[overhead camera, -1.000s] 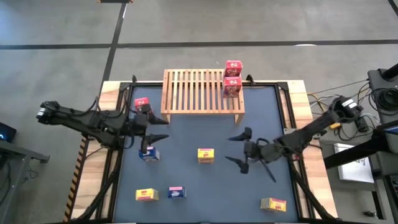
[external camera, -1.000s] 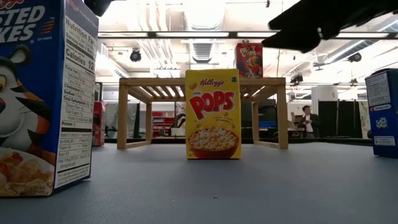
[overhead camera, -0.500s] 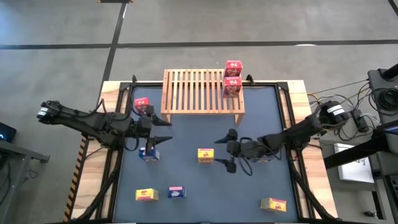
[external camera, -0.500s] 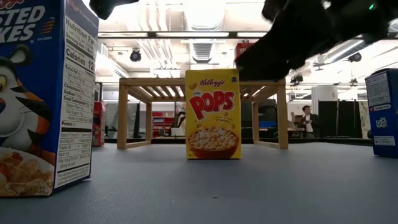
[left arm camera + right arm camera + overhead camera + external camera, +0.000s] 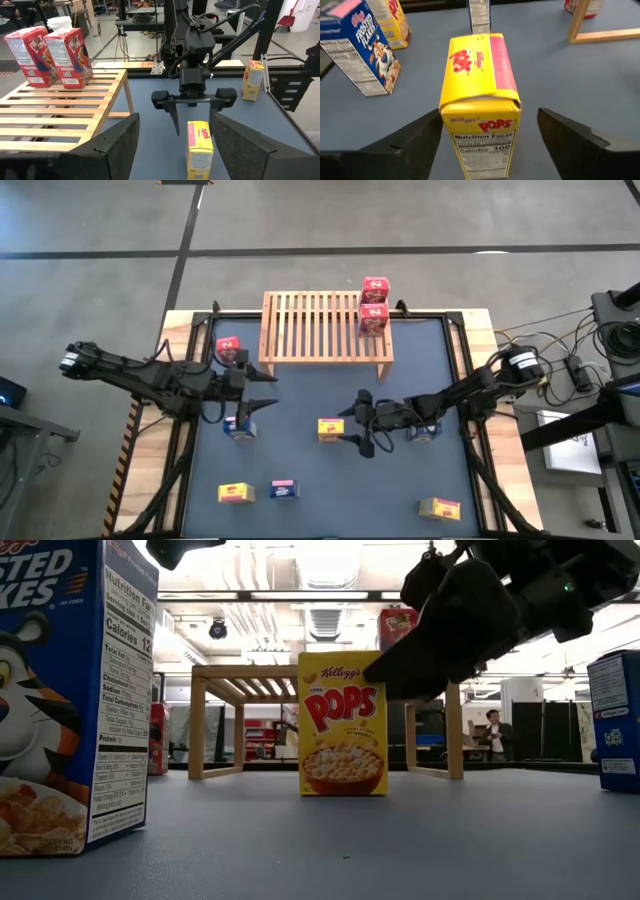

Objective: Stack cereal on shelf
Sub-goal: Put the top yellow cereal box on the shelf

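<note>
Yellow box (image 5: 480,100) is standing upright between the spread fingers of the right gripper (image 5: 352,425), not yet clamped. Left gripper (image 5: 262,390) is hovering open, just above a blue box (image 5: 239,426). Shelf (image 5: 310,330) is carrying two red boxes (image 5: 373,307) beyond both.

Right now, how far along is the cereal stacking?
Done: two red boxes stand on the shelf. In hand: the right gripper, fingers open, lines up on the upright yellow Pops box, not gripping yet. Left: that box plus the other boxes on the table. The left gripper hangs open near a blue box.
</note>
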